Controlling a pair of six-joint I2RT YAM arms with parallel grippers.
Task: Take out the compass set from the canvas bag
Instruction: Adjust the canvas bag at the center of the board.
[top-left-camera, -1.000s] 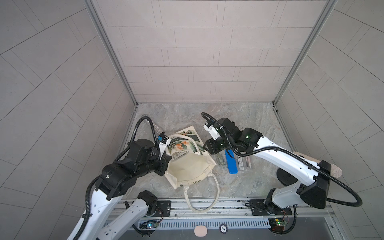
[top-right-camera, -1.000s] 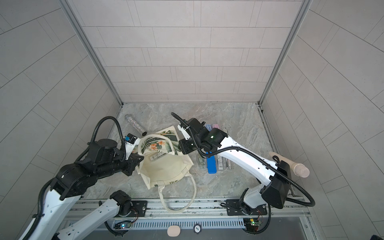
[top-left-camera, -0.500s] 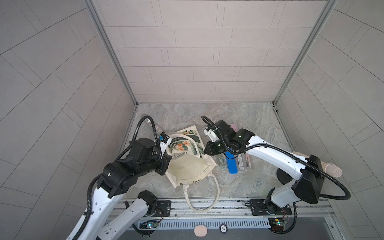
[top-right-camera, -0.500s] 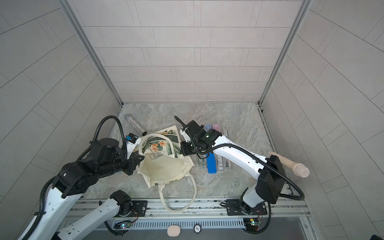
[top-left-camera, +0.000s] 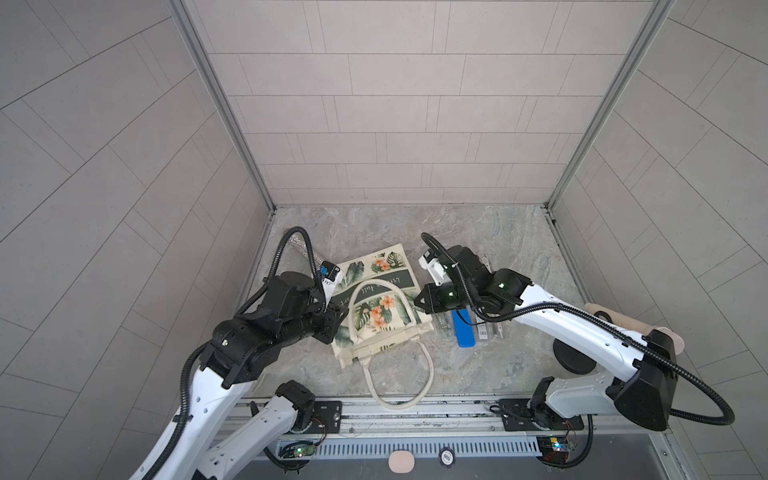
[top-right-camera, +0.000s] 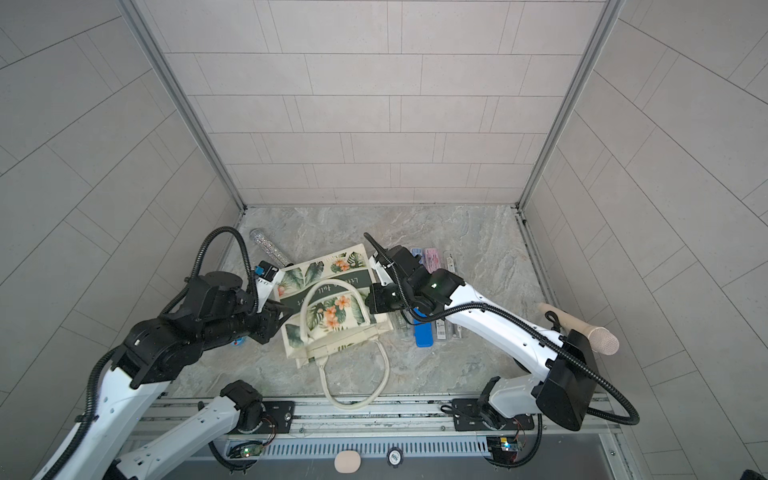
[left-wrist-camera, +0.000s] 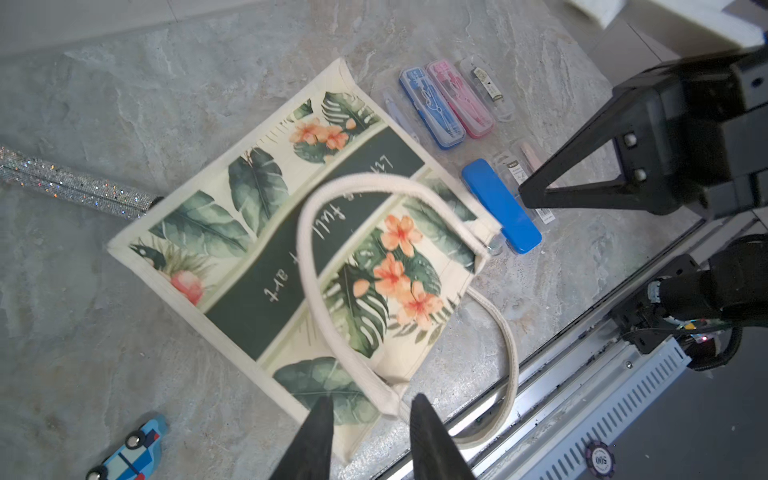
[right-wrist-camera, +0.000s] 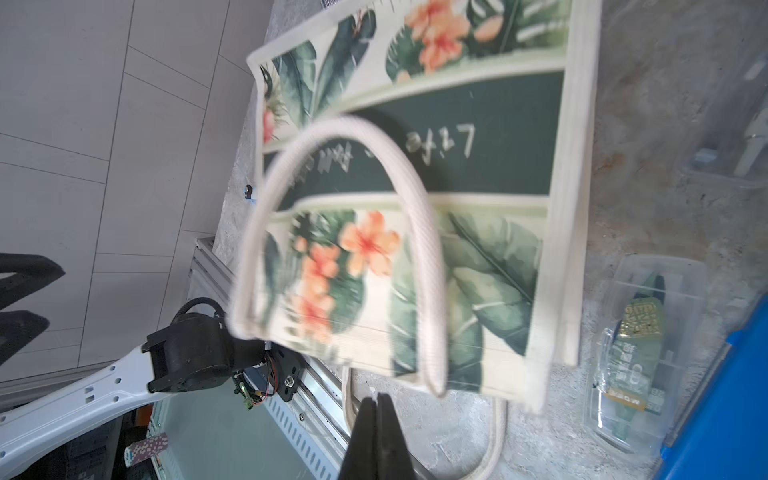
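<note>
One canvas bag (top-left-camera: 376, 316) lies flat mid-table, its print reading "Life … full … art". Perhaps six compass cases (left-wrist-camera: 432, 108) lie beside it. The left gripper (left-wrist-camera: 372, 399) gapes narrowly, empty; the right gripper (right-wrist-camera: 376, 405) is pinched closed, empty.

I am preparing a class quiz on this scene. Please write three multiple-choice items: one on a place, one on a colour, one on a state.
1. Where does the solid blue rectangular plastic case lie relative to the cream canvas bag?
A) inside it
B) beside it, on the grey marble tabletop
C) on top of it

2. What colour are the flowers printed on the bag?
A) purple
B) blue
C) orange

3. How do the fingers of the right tool stand?
A) shut together
B) wide open
C) clamped on the blue case

Answers:
1 B: both top views show it on the marble at the bag's edge.
2 C: the print has orange petals among green leaves.
3 A: the right wrist view shows them pressed together.
</note>
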